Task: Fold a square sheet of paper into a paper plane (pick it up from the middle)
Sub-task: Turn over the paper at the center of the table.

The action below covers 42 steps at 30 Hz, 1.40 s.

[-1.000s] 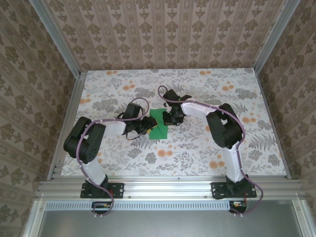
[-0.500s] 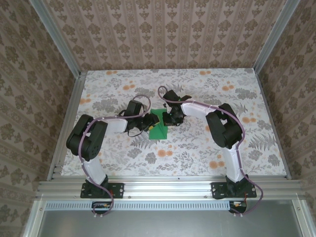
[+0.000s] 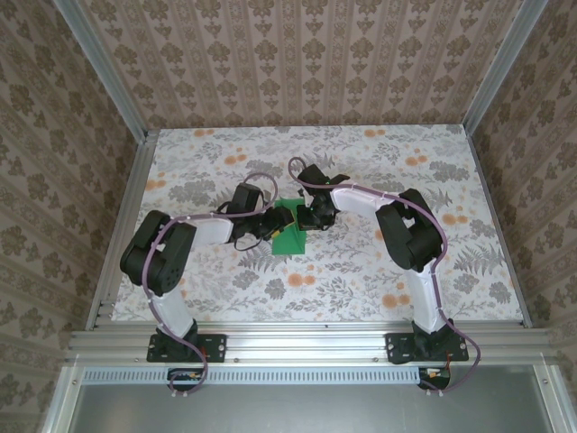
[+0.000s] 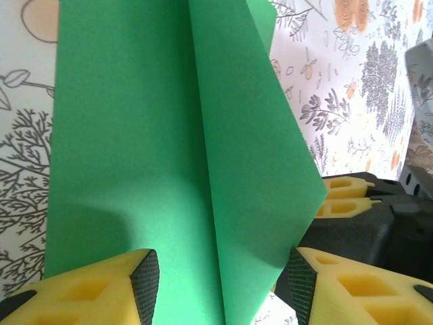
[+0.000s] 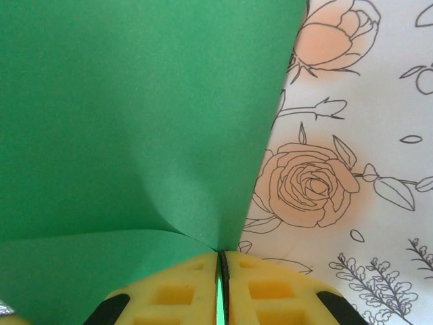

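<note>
Looking down from the overhead camera, I see the green sheet (image 3: 289, 233) near the middle of the floral tabletop (image 3: 379, 271), partly folded and standing up like a small tent between my two arms. My left gripper (image 4: 221, 274) meets it from the left side and my right gripper (image 5: 219, 271) from the far right side. On the left wrist camera the yellow fingers (image 4: 88, 291) stand well apart, one on each side of the paper's near edge, with a sharp crease running away from the lens between them. The left panel lies fairly flat and the right panel slants off toward a pointed corner. I read those jaws as parted and not pinching anything, though I cannot tell whether the dark pads brush the paper. On the right wrist camera the two yellow fingers are pressed together with only a thin green sliver between them, so that side has the sheet's edge clamped, and the paper curls up and away from the grip.
</note>
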Tool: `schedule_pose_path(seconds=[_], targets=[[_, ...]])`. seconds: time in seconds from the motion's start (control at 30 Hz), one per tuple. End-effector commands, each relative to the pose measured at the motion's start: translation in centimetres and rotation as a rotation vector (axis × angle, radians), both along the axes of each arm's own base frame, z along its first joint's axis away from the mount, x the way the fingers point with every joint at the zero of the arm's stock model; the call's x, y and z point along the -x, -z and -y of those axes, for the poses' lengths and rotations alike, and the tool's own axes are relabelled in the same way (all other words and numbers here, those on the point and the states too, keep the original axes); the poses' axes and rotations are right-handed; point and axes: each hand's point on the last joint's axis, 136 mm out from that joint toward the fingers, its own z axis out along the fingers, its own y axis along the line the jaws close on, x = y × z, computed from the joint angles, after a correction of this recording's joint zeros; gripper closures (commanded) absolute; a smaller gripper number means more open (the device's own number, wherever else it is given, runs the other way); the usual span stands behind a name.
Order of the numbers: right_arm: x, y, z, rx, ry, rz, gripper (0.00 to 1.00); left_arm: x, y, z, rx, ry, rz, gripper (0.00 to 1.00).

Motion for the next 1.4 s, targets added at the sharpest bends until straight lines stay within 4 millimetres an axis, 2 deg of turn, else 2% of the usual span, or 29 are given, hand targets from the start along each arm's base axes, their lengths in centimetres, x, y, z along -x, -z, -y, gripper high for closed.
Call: schedule_pose_path(seconds=[0.0,0.1,0.3,0.4,0.67,0.9,1.07,1.17,1.27,1.37], targets=[[0.9,1.6,0.3,0.014,0.011,-0.055,0.88,-0.4,-1.5,-0.2,0.000,-0.001,0.087,0.46],[1.0,1.6,0.4,0.014,0.010,-0.056,0.88,-0.4,-1.5,-0.3,-0.001,-0.007,0.091,0.49],[0.9,1.8,0.5,0.017,0.012,-0.057,0.88,-0.4,-1.4,-0.2,-0.004,0.002,0.093,0.47],[0.9,1.8,0.4,0.016,0.011,-0.057,0.88,-0.3,-0.7,-0.2,-0.018,0.012,0.070,0.48],[0.9,1.6,0.3,0.009,0.010,-0.058,0.87,-0.7,0.3,0.3,-0.031,0.021,0.044,0.63],[0.6,0.7,-0.2,-0.016,0.014,-0.044,0.78,-0.7,1.0,0.0,-0.068,0.025,0.035,0.77],[-0.1,-1.5,-0.4,-0.058,0.038,0.001,0.65,-0.9,1.0,-0.3,-0.096,0.027,0.049,0.89],[-1.0,-4.1,0.3,-0.090,0.082,0.067,0.54,-1.1,0.3,-0.7,-0.126,0.027,0.080,0.94],[-1.8,-6.7,2.0,-0.106,0.143,0.149,0.42,-1.2,-1.2,-1.8,-0.194,0.035,0.122,0.96],[-2.0,-8.7,4.1,-0.101,0.200,0.233,0.32,-0.9,-3.1,-3.7,-0.315,0.047,0.157,0.96]])
